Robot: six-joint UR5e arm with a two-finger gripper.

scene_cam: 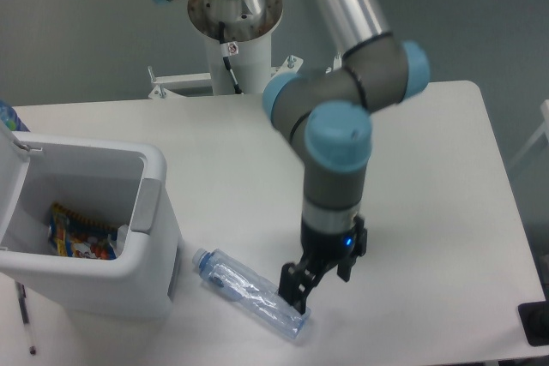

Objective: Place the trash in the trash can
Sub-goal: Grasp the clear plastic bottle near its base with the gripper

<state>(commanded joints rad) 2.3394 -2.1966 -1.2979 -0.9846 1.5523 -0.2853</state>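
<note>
Gripper [302,291] above the bottle [250,293] on the table [429,212].
The bottle lies just beside the open bin [150,246], cap toward it; the jaws hang open above its base end, grip empty.

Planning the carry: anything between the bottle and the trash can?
Nothing: the camera view shows bare table between the bottle and trash can.

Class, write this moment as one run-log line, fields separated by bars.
tool: above base end of lying clear bluish plastic bottle | grip: open, empty | boxy white plastic bin: lid open, colourful wrapper inside
</note>
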